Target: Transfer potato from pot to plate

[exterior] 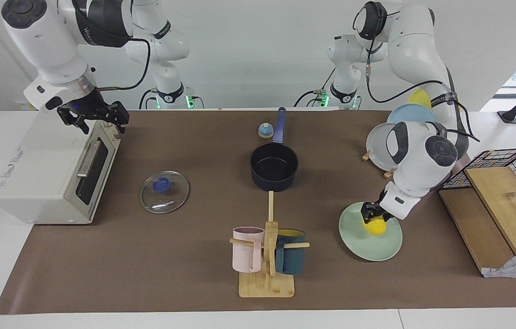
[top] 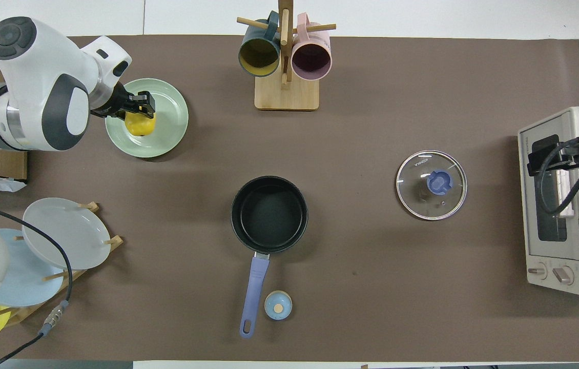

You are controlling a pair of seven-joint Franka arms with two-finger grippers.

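Observation:
My left gripper (exterior: 373, 218) is shut on the yellow potato (exterior: 375, 227) and holds it low over the mint-green plate (exterior: 370, 246), near its middle. I cannot tell whether the potato touches the plate. In the overhead view the left gripper (top: 141, 108), the potato (top: 140, 125) and the plate (top: 169, 130) show the same. The navy pot (exterior: 274, 167) stands empty at mid-table, its blue handle pointing toward the robots; it also shows in the overhead view (top: 269, 214). My right gripper (exterior: 96, 118) waits open over the toaster oven (exterior: 52, 169).
A glass lid (exterior: 164, 192) lies between the pot and the oven. A mug rack (exterior: 267, 256) with a pink and a teal mug stands farther out than the pot. A small blue knob (exterior: 265, 131) sits beside the pot's handle. A plate rack (exterior: 379, 146) and a wire basket (exterior: 513, 167) are at the left arm's end.

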